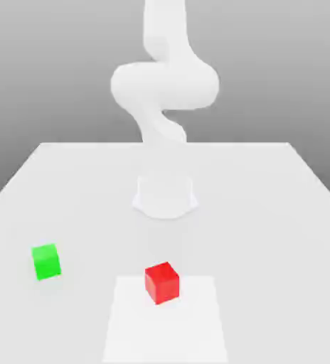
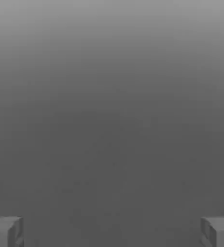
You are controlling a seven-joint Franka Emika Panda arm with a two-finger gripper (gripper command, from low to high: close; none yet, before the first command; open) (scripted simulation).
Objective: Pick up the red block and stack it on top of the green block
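The red block sits on the white table, resting on a slightly brighter square patch near the front edge of the exterior view, with nothing touching it. The green block lies well apart from it, toward the exterior view's left and a little farther back, also alone on the table. Behind both, the white arm rises from its round base and curls upward, far from either cube. In the hand view the gripper looks out at a plain grey backdrop; its two fingertips stand at opposite sides of the picture with a wide gap and nothing between them, so the jaws are spread open and empty. Judging by this, the task has not really begun: reaching, grasping, lifting, carrying and stacking the red cube all remain.
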